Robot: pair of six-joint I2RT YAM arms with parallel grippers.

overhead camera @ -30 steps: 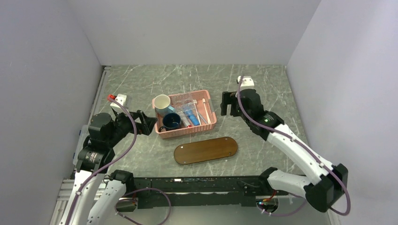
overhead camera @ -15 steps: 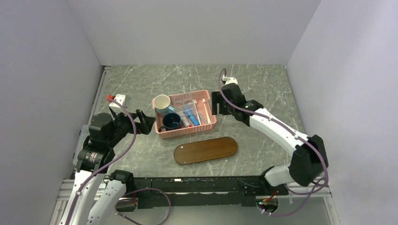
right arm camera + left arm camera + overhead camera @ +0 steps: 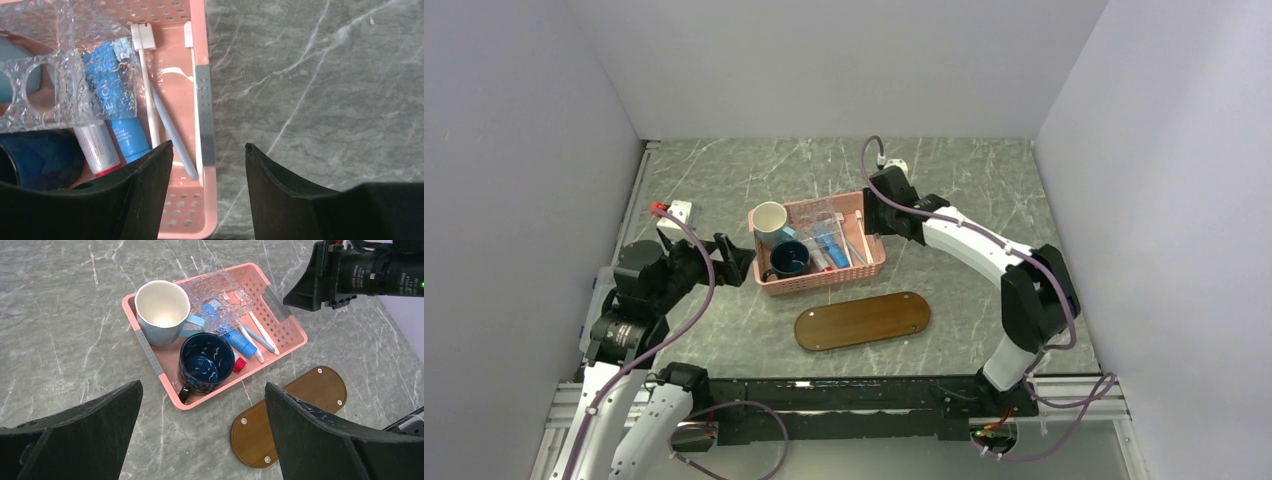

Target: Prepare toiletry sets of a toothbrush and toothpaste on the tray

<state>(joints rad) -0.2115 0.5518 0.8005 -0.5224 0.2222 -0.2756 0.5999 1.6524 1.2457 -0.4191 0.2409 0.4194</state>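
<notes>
Nothing sits on the tray [image 3: 862, 320] yet. My right pincer [image 3: 207, 150] hovers half-open, holding nothing. The toothbrush [image 3: 146, 85] and toothpaste [image 3: 129, 136] lie in the pink basket [image 3: 190, 215], just beneath its left finger.

The tray [image 3: 862, 320] is a long, dark brown wooden board with round ends. It is shiny. It lies flat on the table [image 3: 984, 180], close to the near long side of the pink basket [image 3: 287, 330] but not touching it.

A thin white toothbrush [image 3: 148, 90] lies flat inside the basket, near its right end wall. Its small head points to the far wall. A pale blue toothbrush [image 3: 172, 135] lies slanted right against it.

A small blue toothpaste [image 3: 127, 135] tube lies flat just left of them. Its far end is under a clear bumpy dish [image 3: 45, 75].
</notes>
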